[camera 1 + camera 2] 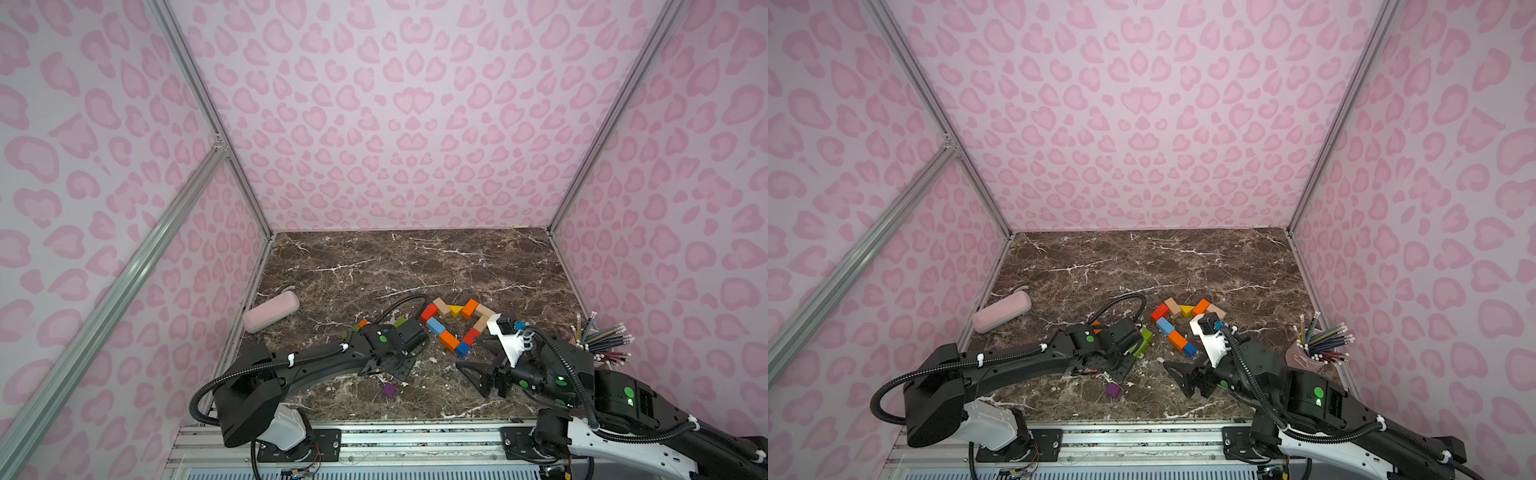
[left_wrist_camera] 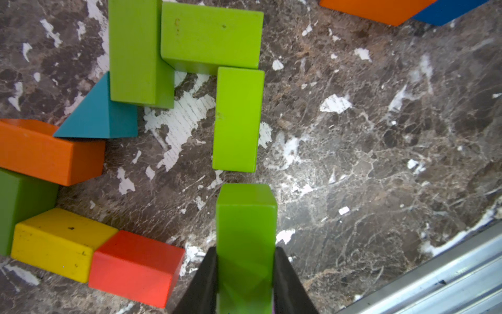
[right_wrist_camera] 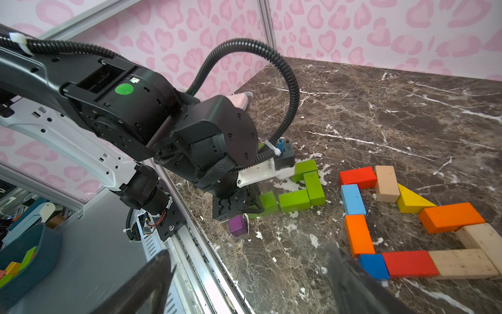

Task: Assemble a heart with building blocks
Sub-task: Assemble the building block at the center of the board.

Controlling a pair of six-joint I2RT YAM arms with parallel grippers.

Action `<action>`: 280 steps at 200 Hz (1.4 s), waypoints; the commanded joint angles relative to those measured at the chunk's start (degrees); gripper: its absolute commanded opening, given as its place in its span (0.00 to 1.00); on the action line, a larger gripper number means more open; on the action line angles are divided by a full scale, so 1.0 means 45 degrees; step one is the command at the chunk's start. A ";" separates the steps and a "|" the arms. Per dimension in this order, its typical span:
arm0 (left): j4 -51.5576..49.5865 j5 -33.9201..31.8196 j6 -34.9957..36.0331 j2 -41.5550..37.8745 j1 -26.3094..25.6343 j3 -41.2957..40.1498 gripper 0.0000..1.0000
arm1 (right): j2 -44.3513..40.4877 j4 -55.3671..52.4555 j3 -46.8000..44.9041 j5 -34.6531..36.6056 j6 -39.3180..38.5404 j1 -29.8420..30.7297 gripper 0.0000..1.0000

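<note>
Pink heart-spotted walls [image 1: 415,104], joined by aluminium struts [image 1: 124,282], enclose a brown marbled tabletop [image 1: 415,257].

Arms [image 1: 316,362]: were black, white near bases
Cables [image 3: 288,73]: were black ribbed conduit, white ties
Markings [image 3: 124,89]: were green dots

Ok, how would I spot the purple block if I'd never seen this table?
Start at the brown marble table and come to its near edge, just in front of the left arm. The purple cube sits there alone: the only purple piece, apart from the green blocks and the ring of coloured blocks.
</note>
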 commanded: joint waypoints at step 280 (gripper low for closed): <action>0.0955 0.0064 0.1056 0.1799 0.0467 0.0029 0.34 | 0.0479 0.0167 0.0153 -0.0398 -0.0217 -0.0425 0.92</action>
